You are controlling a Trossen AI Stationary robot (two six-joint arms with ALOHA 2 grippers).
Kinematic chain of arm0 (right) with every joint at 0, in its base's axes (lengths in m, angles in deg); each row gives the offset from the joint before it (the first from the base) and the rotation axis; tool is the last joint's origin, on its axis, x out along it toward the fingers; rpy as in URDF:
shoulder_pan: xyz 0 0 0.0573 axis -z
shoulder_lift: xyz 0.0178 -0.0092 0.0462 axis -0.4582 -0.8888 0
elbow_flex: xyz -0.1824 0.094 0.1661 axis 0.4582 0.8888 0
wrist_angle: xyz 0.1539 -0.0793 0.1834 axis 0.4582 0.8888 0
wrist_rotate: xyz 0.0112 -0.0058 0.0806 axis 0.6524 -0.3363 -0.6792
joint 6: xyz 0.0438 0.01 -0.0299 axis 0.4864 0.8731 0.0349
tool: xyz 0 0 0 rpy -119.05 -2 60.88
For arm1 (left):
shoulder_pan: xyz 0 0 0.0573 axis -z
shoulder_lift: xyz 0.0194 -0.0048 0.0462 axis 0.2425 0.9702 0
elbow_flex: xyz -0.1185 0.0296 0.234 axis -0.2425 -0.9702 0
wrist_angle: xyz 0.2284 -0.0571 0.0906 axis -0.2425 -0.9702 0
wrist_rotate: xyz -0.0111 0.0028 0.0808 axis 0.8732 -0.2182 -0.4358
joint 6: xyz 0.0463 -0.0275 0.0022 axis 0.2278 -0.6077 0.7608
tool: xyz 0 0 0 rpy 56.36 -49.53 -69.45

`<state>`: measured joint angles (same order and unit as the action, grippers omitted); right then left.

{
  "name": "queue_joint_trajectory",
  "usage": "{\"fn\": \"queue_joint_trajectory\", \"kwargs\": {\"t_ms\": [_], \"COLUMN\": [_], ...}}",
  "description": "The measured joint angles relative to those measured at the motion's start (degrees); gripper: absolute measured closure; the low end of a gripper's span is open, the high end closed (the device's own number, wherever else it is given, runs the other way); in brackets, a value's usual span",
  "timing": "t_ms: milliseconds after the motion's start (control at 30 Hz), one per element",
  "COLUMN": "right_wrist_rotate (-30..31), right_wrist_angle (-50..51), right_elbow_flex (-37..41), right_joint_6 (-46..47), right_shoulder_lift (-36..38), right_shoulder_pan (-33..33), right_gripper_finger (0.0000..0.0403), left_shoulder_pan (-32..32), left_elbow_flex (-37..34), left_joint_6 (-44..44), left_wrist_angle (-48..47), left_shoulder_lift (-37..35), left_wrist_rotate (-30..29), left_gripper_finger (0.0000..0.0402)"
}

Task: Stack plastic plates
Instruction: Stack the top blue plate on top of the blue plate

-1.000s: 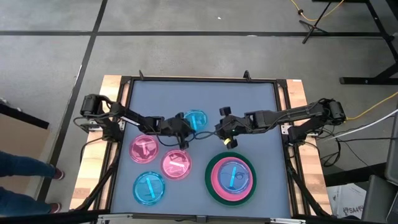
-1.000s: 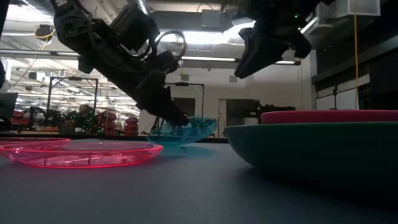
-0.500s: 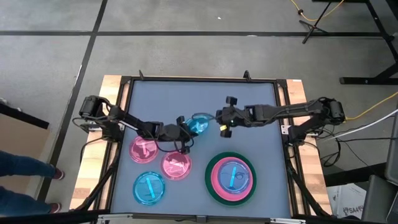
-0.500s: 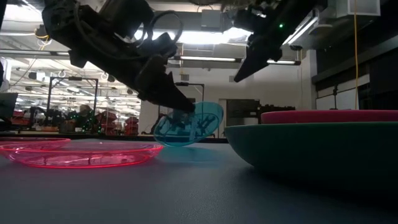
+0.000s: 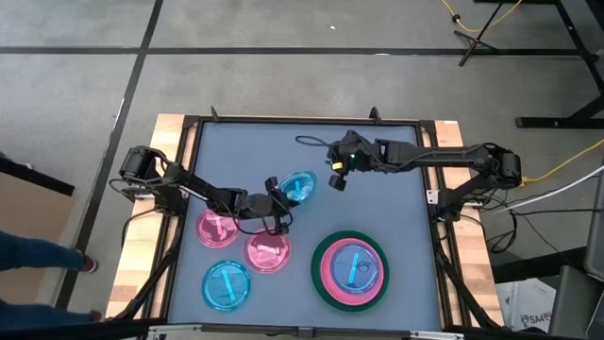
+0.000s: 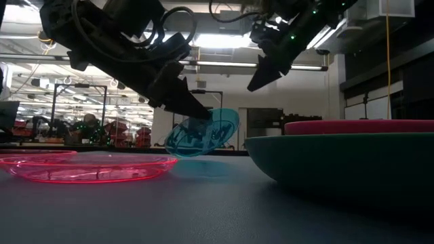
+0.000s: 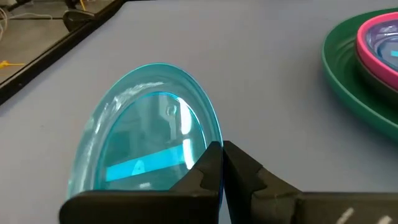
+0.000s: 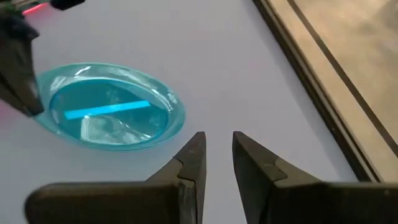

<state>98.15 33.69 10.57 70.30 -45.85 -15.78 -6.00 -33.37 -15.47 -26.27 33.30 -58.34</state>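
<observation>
My left gripper point(image 5: 276, 201) is shut on a small translucent blue plate point(image 5: 298, 187) near the table's middle, and the plate stands tilted point(image 6: 203, 132). My right gripper point(image 5: 337, 176) hovers open above the table, right of and beyond that plate, touching nothing point(image 8: 217, 138). Two small translucent pink plates point(image 5: 219, 227) point(image 5: 268, 250) and another blue one point(image 5: 226, 283) lie flat at the near left. The large green plate point(image 5: 326, 283) sits at the near right. It carries an opaque pink plate point(image 5: 330, 257) and a small blue plate point(image 5: 353, 268). My left gripper pinches the blue plate's rim point(image 7: 211, 142) between its two fingers, on the plate's left-near side. The fingers point(image 6: 192, 110) come slanting down from the table's left. The plate hangs tilted, held edge high, opposite edge point(image 6: 178, 150) low by the table; whether it touches there I cannot tell.
A raised dark frame point(image 5: 302, 121) borders the grey table top, with wooden strips point(image 5: 165, 142) outside it. The far right of the table and its near middle hold no plates. A person's leg shows on the floor at the left point(image 5: 38, 255).
My left gripper has raised the blue plate's held edge, so the plate has gone from nearly flat to steeply tilted, and it has drifted slightly toward the near edge. My right gripper has drawn away from the plate toward the far edge and risen.
</observation>
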Motion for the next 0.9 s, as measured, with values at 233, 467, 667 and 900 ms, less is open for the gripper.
{"fn": "queue_joint_trajectory", "kwargs": {"t_ms": [233, 467, 667, 900], "right_wrist_rotate": [0.01, 0.51, 1.51, -0.79], "right_wrist_angle": [-0.12, -0.11, -0.43, -4.88], "right_elbow_flex": [0.0, 0.0, 0.0, 0.0], "right_joint_6": [0.02, 1.45, 4.57, 4.79], "right_shoulder_lift": [0.0, 0.0, 0.0, -1.1], "right_shoulder_pan": [0.56, 0.54, 0.54, 0.49], "right_gripper_finger": [0.0333, 0.0333, 0.0333, 0.0333], "left_shoulder_pan": [0.0, 0.0, 0.0, 0.0], "left_elbow_flex": [0.01, 0.01, 0.01, 0.01], "left_joint_6": [0.0, -0.02, -0.02, -0.04], "left_wrist_angle": [-0.01, 0.0, 0.0, 0.0], "left_shoulder_lift": [0.0, 0.0, 0.0, 0.0], "left_wrist_rotate": [-0.59, -2.03, -2.03, -2.03], "left_gripper_finger": [0.0401, 0.0402, 0.0402, 0.0401]}}
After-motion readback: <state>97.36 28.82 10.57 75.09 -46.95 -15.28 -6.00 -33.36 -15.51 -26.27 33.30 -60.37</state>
